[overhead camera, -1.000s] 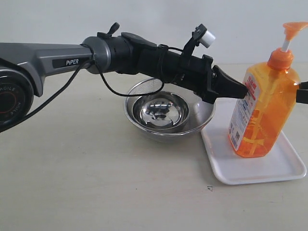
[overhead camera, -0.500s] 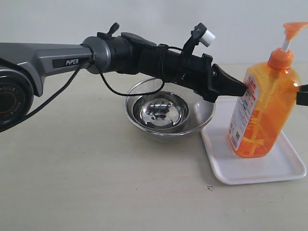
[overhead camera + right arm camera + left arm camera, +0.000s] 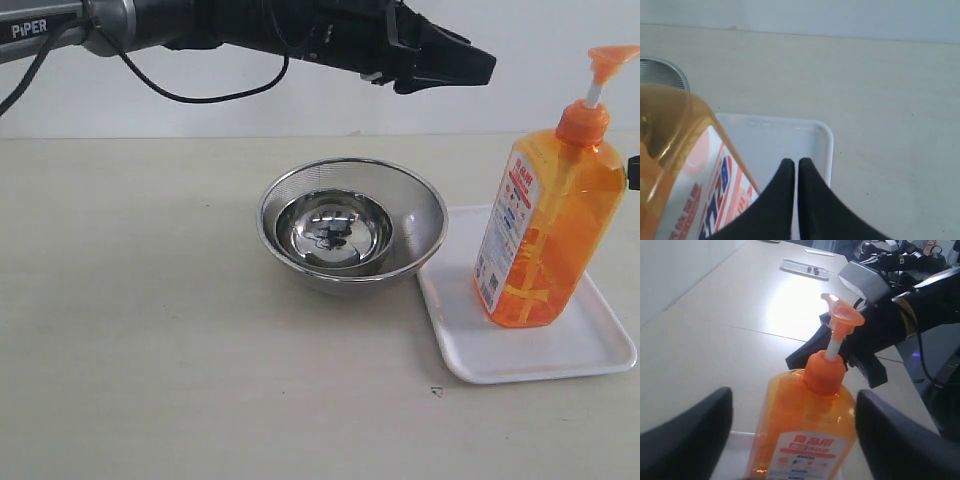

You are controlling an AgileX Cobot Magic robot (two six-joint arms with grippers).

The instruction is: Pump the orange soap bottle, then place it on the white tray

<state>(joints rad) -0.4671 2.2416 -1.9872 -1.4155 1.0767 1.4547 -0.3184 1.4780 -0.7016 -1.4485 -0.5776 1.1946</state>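
Note:
The orange soap bottle (image 3: 545, 240) stands upright on the white tray (image 3: 530, 365), its pump head (image 3: 610, 58) raised. My left gripper (image 3: 470, 65) hangs high above the table, to the left of the pump head and clear of it. In the left wrist view its fingers (image 3: 695, 435) stand wide apart with the bottle (image 3: 810, 425) seen beyond them, untouched. My right gripper (image 3: 796, 162) is shut and empty over the tray (image 3: 790, 135), just beside the bottle (image 3: 675, 165). Only a sliver of it shows at the exterior view's right edge.
A steel mesh bowl (image 3: 350, 225) with a smaller steel bowl (image 3: 333, 232) inside sits on the table, touching the tray's left side. The right arm (image 3: 900, 320) reaches in from the right, beside the bottle.
My left arm has lifted from the bottle's side to well above the table, and its jaws have opened. The right gripper has drawn slightly back to the right. The bottle stays put.

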